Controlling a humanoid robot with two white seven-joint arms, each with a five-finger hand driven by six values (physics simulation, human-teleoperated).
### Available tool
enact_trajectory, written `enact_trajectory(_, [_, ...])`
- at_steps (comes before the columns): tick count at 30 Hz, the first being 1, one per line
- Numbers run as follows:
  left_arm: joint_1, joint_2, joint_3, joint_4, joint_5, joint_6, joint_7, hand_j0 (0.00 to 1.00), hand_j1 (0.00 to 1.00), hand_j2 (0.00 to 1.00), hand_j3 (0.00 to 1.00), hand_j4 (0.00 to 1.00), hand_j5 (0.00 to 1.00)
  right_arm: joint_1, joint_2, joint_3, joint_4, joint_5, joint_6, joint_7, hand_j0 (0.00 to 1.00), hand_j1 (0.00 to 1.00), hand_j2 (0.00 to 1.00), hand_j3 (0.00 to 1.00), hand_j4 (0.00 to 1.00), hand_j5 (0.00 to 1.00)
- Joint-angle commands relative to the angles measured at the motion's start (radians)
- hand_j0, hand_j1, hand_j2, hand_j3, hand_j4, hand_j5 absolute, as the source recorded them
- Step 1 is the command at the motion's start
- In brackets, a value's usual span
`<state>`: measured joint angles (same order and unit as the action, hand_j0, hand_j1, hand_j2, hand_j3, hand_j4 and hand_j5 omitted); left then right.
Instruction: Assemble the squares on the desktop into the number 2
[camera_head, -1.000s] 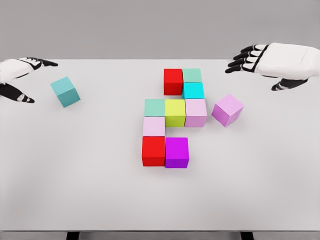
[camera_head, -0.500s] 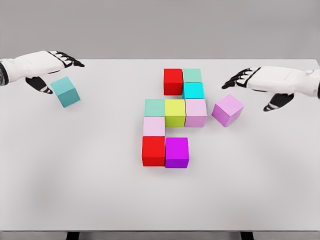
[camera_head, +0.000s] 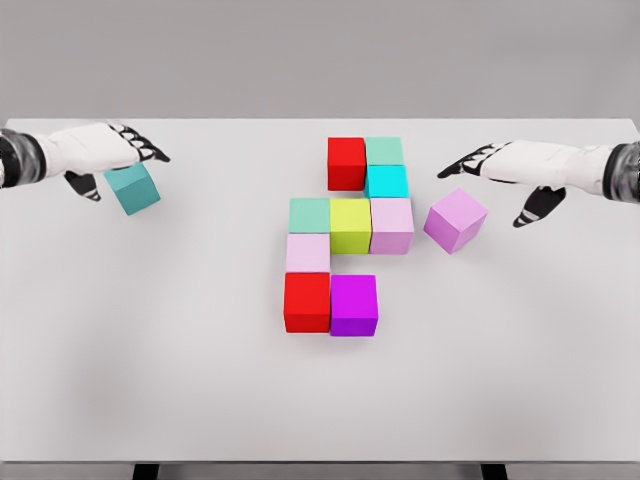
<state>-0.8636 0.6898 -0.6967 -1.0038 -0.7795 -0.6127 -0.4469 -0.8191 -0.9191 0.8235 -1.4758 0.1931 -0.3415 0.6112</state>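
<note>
Head view: left robot hand (camera_head: 100, 150) is hovering over the teal cube (camera_head: 133, 189) at the far left of the white surface (camera_head: 180, 380), fingers spread above it, thumb hanging beside its left face; whether anything is touching the cube I cannot tell. Right robot hand (camera_head: 505, 170) is reaching in from the right, fingers extended and apart, gripping nothing, poised just above and behind the tilted pink cube (camera_head: 455, 220). That cube is lying loose, just right of the cluster. Cluster is sitting mid-surface: red cube (camera_head: 346, 163) and pale green cube (camera_head: 384, 151) at the back, cyan cube (camera_head: 386, 182) beneath; then mint cube (camera_head: 310, 215), yellow-green cube (camera_head: 350, 225), lilac cube (camera_head: 392, 225) in a row; pale pink cube (camera_head: 307, 253) below; second red cube (camera_head: 307, 302) and magenta cube (camera_head: 354, 305) nearest.
</note>
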Motion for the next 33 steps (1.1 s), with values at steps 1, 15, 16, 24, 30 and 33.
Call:
enact_trajectory(1, [0.000,-0.026,0.000,0.042,0.000,0.002,0.001,1.00,1.00,1.00,1.00,1.00,1.00,0.000,0.016,0.002,0.017,0.002,0.003,0.000,1.00,1.00,1.00,1.00,1.00,1.00])
enact_trajectory(15, [0.002,-0.029,0.005,0.080,-0.035,0.024,0.007,0.99,0.99,0.99,0.99,0.99,0.99,-0.008,0.075,0.031,0.091,0.046,0.001,0.000,1.00,1.00,1.00,1.00,1.00,1.00])
enact_trajectory(16, [0.000,-0.030,0.006,0.079,-0.035,0.024,0.007,0.99,0.99,0.99,0.99,0.99,0.99,-0.008,0.077,0.031,0.095,0.046,0.001,0.000,1.00,1.00,1.00,1.00,1.00,1.00])
enact_trajectory(24, [-0.008,-0.044,0.019,0.073,-0.035,0.027,0.008,0.97,0.97,0.97,0.97,0.97,0.97,-0.008,0.095,0.040,0.107,0.045,0.003,0.000,1.00,1.00,1.00,1.00,1.00,1.00])
enact_trajectory(30, [-0.003,-0.079,0.013,0.077,-0.090,0.094,0.008,0.89,0.89,0.89,0.89,0.89,0.89,-0.009,0.118,0.046,0.134,0.046,0.001,0.000,1.00,1.00,1.00,1.00,1.00,1.00])
enact_trajectory(33, [-0.002,-0.084,0.014,0.077,-0.113,0.100,0.008,0.80,0.80,0.80,0.80,0.80,0.80,-0.009,0.128,0.046,0.149,0.057,0.001,0.000,1.00,1.00,1.00,1.00,1.00,1.00])
